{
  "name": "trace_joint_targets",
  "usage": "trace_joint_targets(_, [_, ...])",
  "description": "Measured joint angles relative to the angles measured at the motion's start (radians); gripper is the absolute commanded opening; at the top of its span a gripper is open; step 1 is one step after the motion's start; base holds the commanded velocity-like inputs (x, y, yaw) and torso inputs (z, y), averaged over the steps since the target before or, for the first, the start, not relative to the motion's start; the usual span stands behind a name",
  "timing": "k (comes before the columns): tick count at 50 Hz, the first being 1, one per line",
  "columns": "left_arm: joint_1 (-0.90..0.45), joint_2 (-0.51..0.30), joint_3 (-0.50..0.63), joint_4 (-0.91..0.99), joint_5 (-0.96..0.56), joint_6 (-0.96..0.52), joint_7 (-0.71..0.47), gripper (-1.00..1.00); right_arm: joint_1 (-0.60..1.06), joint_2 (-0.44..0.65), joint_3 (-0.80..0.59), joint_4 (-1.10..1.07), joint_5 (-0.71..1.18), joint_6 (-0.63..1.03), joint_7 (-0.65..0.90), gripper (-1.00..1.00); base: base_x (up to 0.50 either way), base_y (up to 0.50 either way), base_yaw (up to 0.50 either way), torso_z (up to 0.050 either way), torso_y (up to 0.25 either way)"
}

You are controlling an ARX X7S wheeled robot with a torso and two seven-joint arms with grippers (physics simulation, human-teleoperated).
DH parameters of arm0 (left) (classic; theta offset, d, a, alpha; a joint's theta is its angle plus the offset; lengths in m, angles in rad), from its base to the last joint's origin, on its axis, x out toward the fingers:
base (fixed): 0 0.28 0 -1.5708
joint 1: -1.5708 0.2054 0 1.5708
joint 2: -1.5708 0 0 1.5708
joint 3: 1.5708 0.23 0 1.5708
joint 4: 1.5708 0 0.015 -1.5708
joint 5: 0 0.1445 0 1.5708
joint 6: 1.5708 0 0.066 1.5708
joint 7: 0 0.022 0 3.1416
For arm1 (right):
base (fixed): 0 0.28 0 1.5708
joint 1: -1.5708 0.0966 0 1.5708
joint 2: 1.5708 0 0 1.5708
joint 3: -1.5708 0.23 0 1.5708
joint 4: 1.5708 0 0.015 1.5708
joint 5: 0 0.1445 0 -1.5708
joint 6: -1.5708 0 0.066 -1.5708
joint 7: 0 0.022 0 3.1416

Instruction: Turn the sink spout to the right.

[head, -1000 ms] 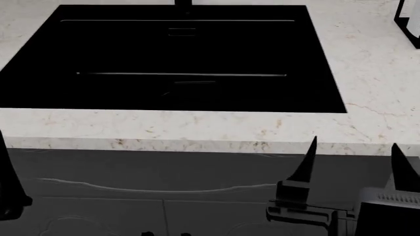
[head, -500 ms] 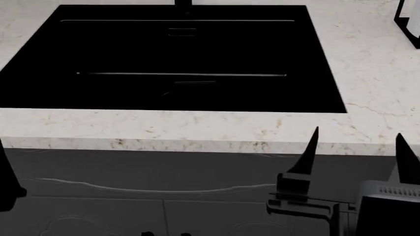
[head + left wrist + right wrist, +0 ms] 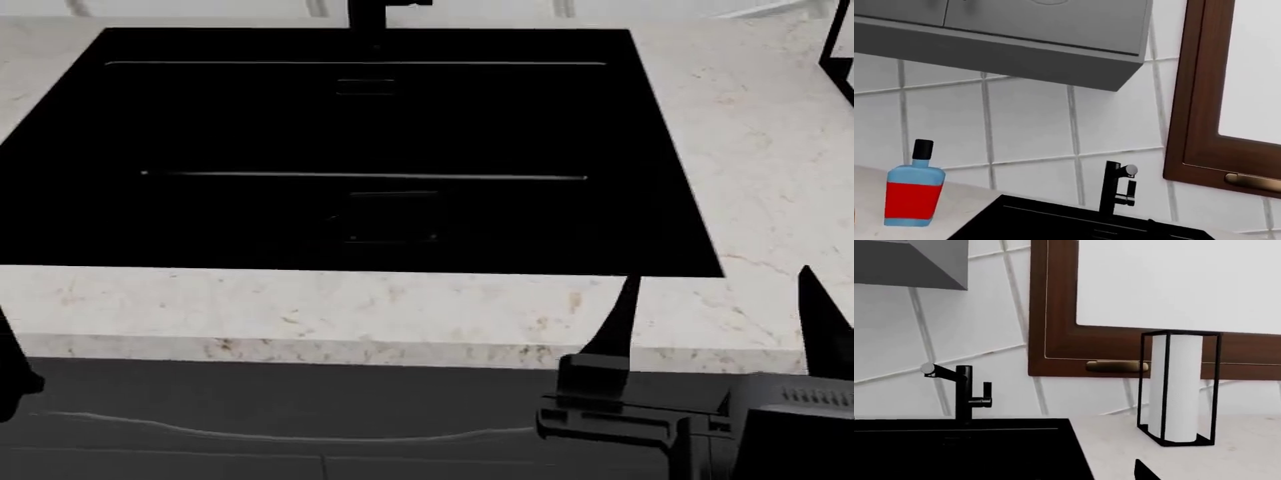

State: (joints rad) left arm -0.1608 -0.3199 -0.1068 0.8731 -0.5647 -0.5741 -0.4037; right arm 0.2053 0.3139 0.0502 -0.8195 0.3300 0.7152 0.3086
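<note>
We see the matte black sink spout (image 3: 378,12) standing at the far edge of the big black sink (image 3: 200,120), way across from us. Its post is tall and straight, and its thin arm sticks out sideways near the top. Our right gripper (image 3: 714,305) waits low at the near edge of the white marbled stone surface (image 3: 400,315), jaws apart and holding nothing. It looks like the nearer one, so we think it must reach forward over the sink. Our left gripper (image 3: 11,375) barely shows; we cannot tell its jaws. Behind are white tiles and a brown window frame (image 3: 1054,340).
</note>
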Motion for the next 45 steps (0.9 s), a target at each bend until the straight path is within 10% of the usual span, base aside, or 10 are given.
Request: trace_joint_targets(45, [-0.01, -0.033, 0.031, -0.007, 0.015, 0.016, -0.024, 1.0, -0.038, 0.009, -0.002, 0.02, -0.005, -0.066, 0.013, 1.0, 0.29, 0.11, 0.0, 0.0, 0.0])
